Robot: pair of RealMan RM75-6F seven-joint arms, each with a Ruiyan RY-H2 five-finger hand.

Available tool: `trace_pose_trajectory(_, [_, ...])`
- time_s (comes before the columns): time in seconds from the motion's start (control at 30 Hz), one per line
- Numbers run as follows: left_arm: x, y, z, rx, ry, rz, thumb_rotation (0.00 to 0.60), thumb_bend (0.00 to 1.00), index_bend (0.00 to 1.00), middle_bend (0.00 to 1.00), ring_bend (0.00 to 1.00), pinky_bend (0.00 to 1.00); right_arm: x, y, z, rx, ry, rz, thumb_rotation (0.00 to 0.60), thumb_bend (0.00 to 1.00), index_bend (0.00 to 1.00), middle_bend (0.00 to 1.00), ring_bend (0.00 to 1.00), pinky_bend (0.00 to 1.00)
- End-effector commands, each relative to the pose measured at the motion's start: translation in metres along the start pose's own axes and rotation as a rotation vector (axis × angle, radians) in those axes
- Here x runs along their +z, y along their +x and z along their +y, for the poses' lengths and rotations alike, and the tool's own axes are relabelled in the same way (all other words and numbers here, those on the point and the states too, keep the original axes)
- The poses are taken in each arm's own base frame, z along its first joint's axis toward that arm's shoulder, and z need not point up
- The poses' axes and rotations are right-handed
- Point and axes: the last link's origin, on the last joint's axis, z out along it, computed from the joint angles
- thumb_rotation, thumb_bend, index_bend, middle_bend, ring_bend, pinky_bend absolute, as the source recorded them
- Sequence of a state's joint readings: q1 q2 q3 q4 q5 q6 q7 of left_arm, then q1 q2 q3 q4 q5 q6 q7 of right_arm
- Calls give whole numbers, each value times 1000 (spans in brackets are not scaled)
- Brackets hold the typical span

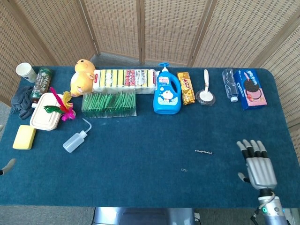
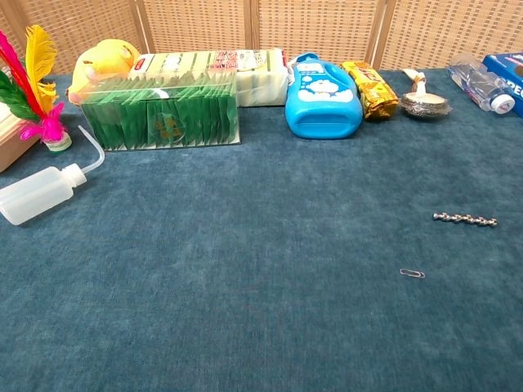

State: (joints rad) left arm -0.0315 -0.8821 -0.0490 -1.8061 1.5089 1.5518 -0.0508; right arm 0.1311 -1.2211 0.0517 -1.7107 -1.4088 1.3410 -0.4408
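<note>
Head view: bead chain (image 1: 204, 152) lies well left of right hand's (image 1: 254, 164) spread fingers (image 1: 248, 147).

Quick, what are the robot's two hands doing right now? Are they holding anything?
Right hand: open, fingers apart, holding nothing, over the table near the bead chain.
Left hand: only a sliver shows at the edge, so it cannot be told.

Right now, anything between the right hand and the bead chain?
Nothing: bare blue cloth separates the right hand from the bead chain, seen in the head view.
</note>
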Motion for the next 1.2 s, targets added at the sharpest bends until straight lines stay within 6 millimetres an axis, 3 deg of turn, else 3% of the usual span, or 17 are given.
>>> trace_pose_trajectory(0.03, [0, -1, 0, -1, 5, -6, 600, 409, 0, 0, 0, 0, 20, -4, -19, 8, 46, -21, 600, 261, 260, 0, 0, 0])
trace_pose_trajectory(0.13, [1, -2, -1, 2, 10, -8, 600, 409, 0, 0, 0, 0, 34, -6, -31, 17, 71, -40, 600, 322, 364, 0, 0, 0])
trace_pose_trajectory(0.57, [6, -7, -3, 9, 28, -31, 600, 410, 0, 0, 0, 0, 77, -10, -92, 112, 174, -143, 600, 334, 400, 0, 0, 0])
trace_pose_trajectory(0.83, [8, -8, -6, 8, 39, -35, 600, 410, 0, 0, 0, 0, 90, -16, -126, 133, 201, -199, 600, 334, 418, 0, 0, 0])
trace_pose_trajectory(1.2, [9, -5, -10, -8, 50, -31, 600, 410, 0, 0, 0, 0, 110, -27, -144, 107, 163, -224, 600, 361, 436, 0, 0, 0])
